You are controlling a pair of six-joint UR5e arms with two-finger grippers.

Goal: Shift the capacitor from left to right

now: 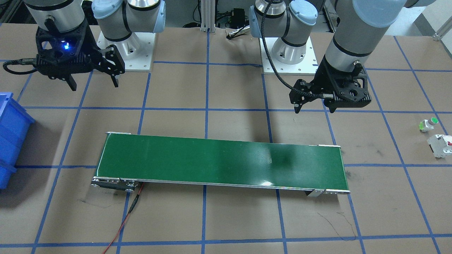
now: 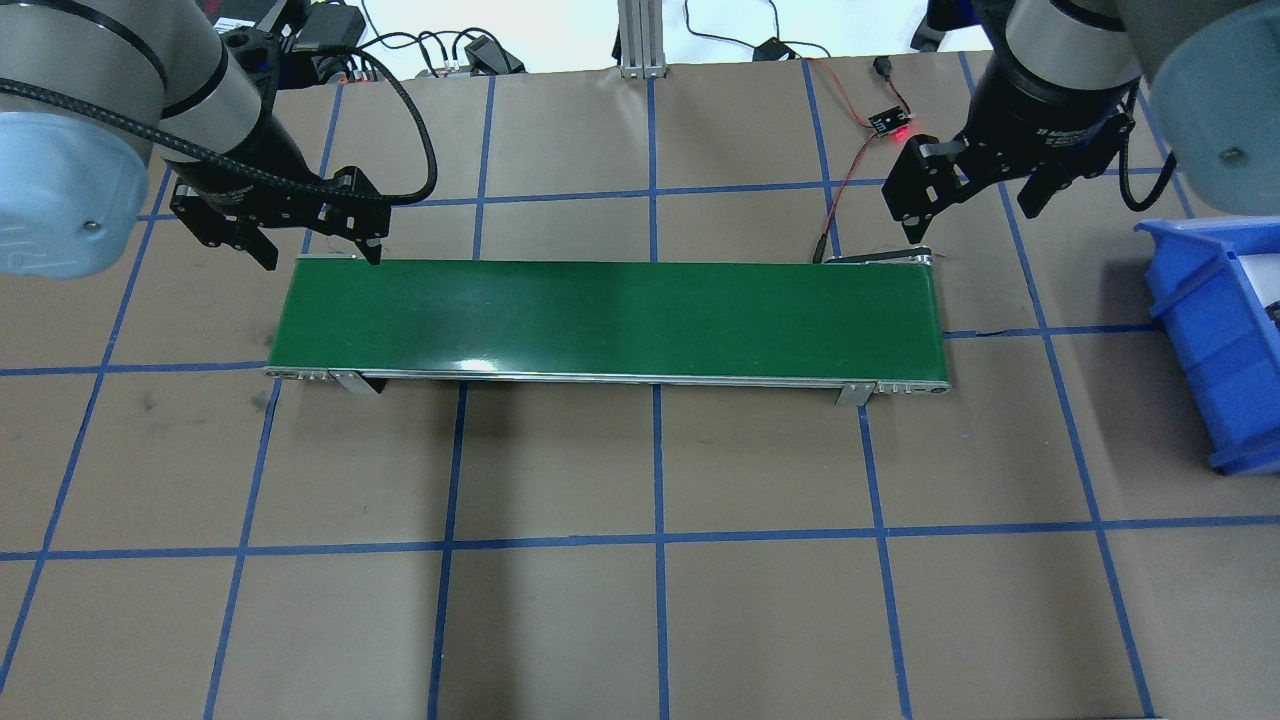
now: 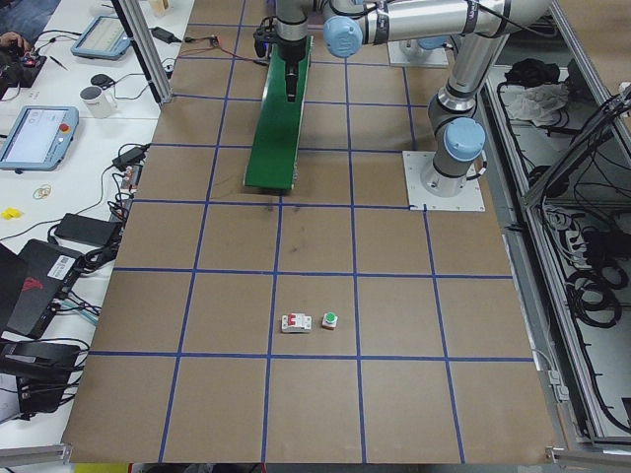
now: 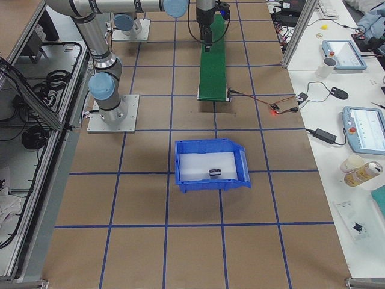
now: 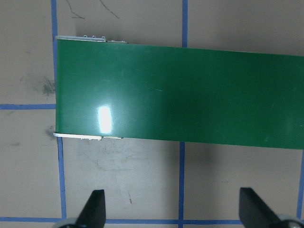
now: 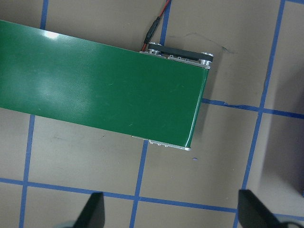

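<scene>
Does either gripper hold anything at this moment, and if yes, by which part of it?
Nothing is held. The left gripper and the right gripper are both open and empty, near the ends of the green belt.

Green conveyor belt (image 1: 222, 164) laid across frame centre. Blue bin (image 1: 10, 137) cut off by left edge. White breaker (image 1: 440, 145) and green-capped button (image 1: 428, 124) set near right edge, just beside each other.

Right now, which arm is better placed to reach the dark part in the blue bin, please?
Right: the right gripper, open, is near the blue bin; the left gripper is at the conveyor's far end.
</scene>
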